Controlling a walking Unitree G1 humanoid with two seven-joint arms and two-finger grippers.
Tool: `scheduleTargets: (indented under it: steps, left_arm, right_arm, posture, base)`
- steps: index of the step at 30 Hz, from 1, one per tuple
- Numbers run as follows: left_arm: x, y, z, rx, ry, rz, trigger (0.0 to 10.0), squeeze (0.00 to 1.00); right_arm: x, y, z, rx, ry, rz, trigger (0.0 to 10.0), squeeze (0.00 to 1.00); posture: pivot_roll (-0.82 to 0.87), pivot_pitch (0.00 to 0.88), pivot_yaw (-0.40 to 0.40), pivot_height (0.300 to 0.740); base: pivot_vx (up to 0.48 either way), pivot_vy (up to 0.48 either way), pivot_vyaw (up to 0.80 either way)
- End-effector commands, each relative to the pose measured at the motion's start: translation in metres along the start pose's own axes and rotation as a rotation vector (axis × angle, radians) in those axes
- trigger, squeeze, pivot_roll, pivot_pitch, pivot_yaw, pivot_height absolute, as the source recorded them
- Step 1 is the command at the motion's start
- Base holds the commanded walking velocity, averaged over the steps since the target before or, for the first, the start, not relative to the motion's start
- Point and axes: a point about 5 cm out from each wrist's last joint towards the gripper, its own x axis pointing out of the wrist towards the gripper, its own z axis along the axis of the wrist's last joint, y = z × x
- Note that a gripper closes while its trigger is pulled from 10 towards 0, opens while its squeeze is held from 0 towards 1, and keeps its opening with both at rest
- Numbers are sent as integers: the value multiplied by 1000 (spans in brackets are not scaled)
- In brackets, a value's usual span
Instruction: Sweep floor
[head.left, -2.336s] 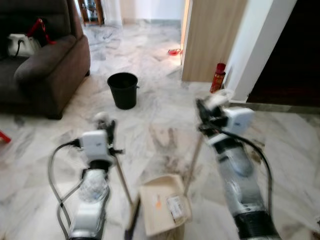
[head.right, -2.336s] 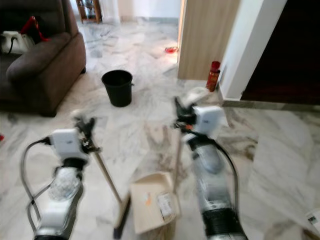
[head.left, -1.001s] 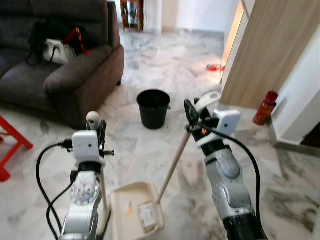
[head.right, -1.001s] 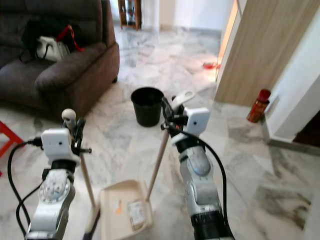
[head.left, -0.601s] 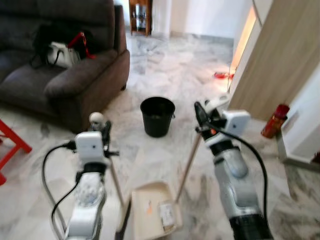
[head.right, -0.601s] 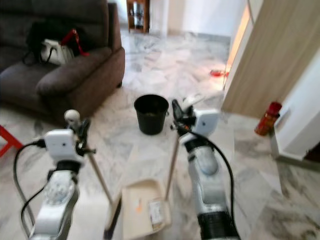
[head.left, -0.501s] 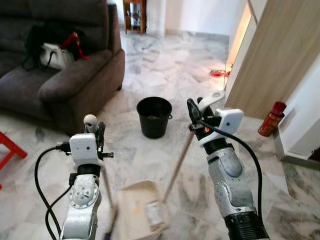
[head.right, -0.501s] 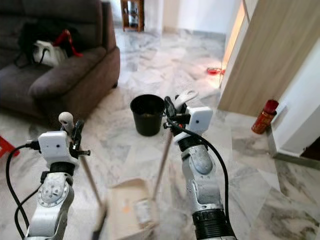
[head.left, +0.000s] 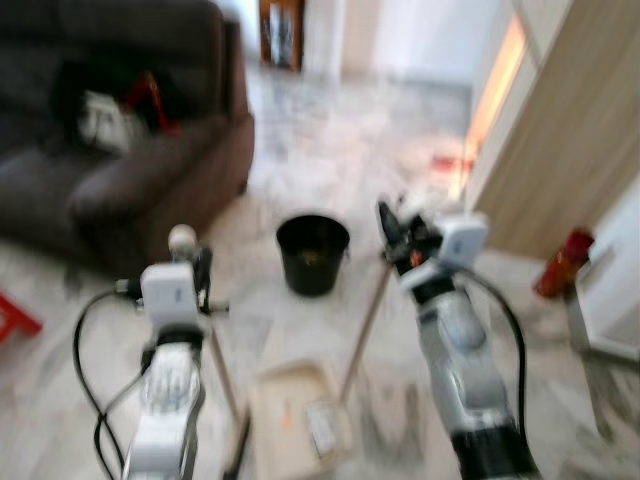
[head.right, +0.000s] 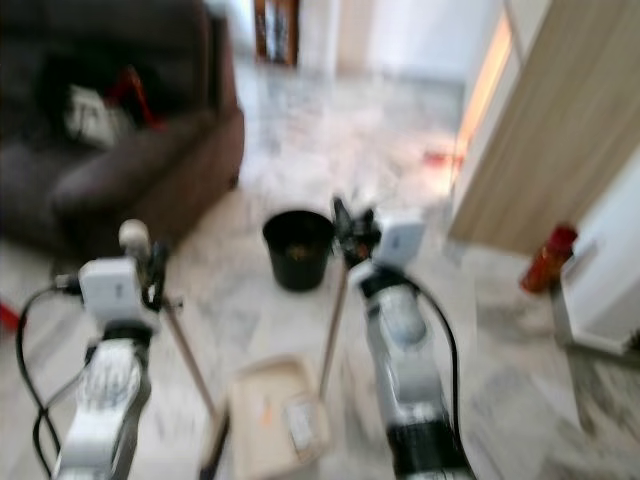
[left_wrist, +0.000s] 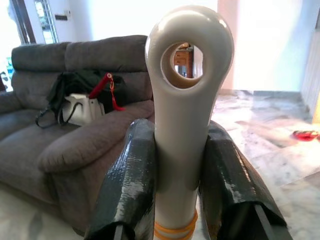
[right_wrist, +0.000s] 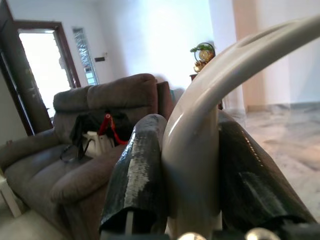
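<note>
My left gripper (left_wrist: 180, 127) is shut on the cream broom handle (left_wrist: 182, 100), just below its ring-shaped end. The broom stick (head.left: 222, 375) slants down to the floor beside the dustpan. My right gripper (right_wrist: 190, 125) is shut on the curved cream grip of the dustpan handle (right_wrist: 200, 145). Its long stick (head.left: 363, 325) runs down to the beige dustpan (head.left: 295, 425), which lies on the marble floor between my arms with a label and an orange mark on it. A black bucket (head.left: 313, 253) stands just beyond the dustpan.
A dark grey sofa (head.left: 120, 170) with bags (head.left: 100, 110) on it stands at the left. A wooden panel (head.left: 560, 150) and a red bottle (head.left: 565, 262) are at the right. A red stool leg (head.left: 10, 315) shows at the far left. Open marble floor lies ahead.
The whole picture has shifted and blurred, so the camera is moving. Both grippers keep the same hold on their handles, and the dustpan stays between the arms.
</note>
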Motion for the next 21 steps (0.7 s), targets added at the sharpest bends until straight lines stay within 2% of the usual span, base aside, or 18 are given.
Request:
scheduleTargets:
  steps: [1, 15, 21]
  left_arm:
    - [3, -6, 12, -27, -51, -10, 10000, 0]
    - [4, -10, 14, -32, -55, -16, 10000, 0]
    - [4, -11, 13, -35, -55, -20, 10000, 0]
  right_arm:
    - [2, -2, 10, 12, -44, -11, 10000, 0]
    - [5, -3, 13, 0, -53, -8, 10000, 0]
    - [6, -4, 11, 23, -37, -8, 10000, 0]
  posture:
    - [70, 0, 29, 740]
    - [72, 0, 31, 740]
    - [78, 0, 25, 740]
  base:
    - [439, 0, 0]
    - [438, 0, 0]
    - [436, 0, 0]
